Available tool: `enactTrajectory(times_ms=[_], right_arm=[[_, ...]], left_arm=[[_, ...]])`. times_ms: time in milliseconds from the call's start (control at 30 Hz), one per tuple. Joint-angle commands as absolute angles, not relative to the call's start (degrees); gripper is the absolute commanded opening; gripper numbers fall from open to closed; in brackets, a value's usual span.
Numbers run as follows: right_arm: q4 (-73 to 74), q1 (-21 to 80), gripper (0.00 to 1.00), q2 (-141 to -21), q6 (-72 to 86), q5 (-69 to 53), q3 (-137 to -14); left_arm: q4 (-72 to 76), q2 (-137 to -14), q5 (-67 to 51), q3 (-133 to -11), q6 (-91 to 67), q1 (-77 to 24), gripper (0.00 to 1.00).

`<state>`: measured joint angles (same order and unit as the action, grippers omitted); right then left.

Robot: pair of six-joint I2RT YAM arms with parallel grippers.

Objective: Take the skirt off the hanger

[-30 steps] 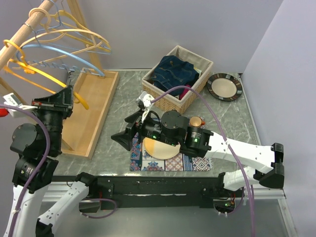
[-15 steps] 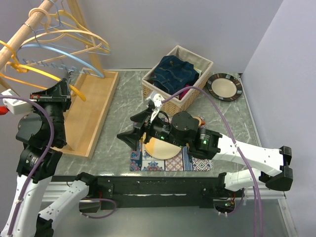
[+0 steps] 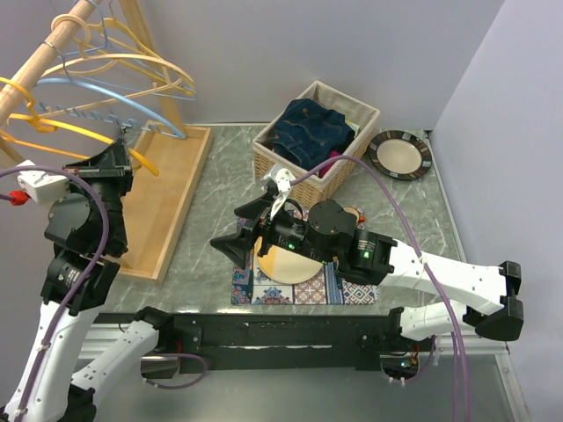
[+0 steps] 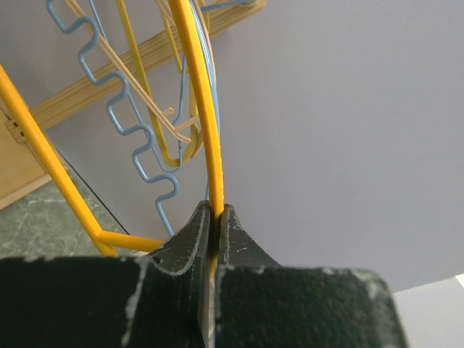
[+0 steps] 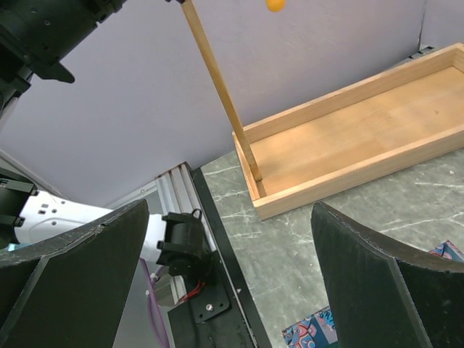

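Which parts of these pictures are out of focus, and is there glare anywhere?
Left wrist view: the left gripper, shut on the yellow hanger, looks dark but sharp. Right wrist view: the open right gripper is dark, soft-edged; the wooden tray is sharp. Top view: even light, no strong glare.

Looks like a robot lab cell dressed with home props: bare lilac walls [image 3: 308,44], arms [image 3: 440,272] bolted to a black rail [image 3: 290,330] at six o'clock of a marble-look table [image 3: 220,176], hangers [image 3: 114,66] at ten o'clock, clothes basket [image 3: 369,110] at twelve, plate [image 3: 400,154] at two.
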<state>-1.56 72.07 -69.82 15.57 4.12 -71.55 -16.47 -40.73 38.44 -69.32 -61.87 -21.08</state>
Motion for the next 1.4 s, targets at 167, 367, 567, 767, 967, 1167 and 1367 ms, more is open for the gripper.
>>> enactTrajectory(times_ms=[167, 367, 567, 767, 967, 1167, 1367], right_arm=[[-4.7, 71.7, 1.00, -67.3, 14.9, 6.2, -70.1], [-5.2, 71.6, 1.00, -66.6, 14.6, 6.4, -69.4], [2.4, 71.5, 1.00, -68.0, 17.1, 8.3, -73.6], [7.5, 71.6, 1.00, -63.2, 21.3, 11.6, -71.6], [11.2, 71.7, 1.00, -57.8, 24.0, 15.5, -70.2], [14.9, 71.6, 1.00, -54.4, 28.5, 19.5, -69.4], [18.6, 71.6, 1.00, -52.2, 33.8, 27.2, -68.1]], left_arm=[[-16.8, -43.1, 44.4, -68.5, -64.7, -21.1, 0.01], [-13.0, -41.8, 37.8, -67.0, -64.0, -21.2, 0.46], [-15.6, -41.1, 21.7, -69.2, -58.3, -21.2, 0.95], [-25.1, -34.8, 13.8, -66.9, -55.6, -21.2, 0.97], [-30.1, -24.2, 18.0, -60.4, -53.2, -21.2, 0.97], [-30.6, -17.9, 11.1, -60.4, -40.9, -21.1, 0.97], [-27.6, -19.8, -7.3, -57.2, -30.0, -21.1, 0.97]])
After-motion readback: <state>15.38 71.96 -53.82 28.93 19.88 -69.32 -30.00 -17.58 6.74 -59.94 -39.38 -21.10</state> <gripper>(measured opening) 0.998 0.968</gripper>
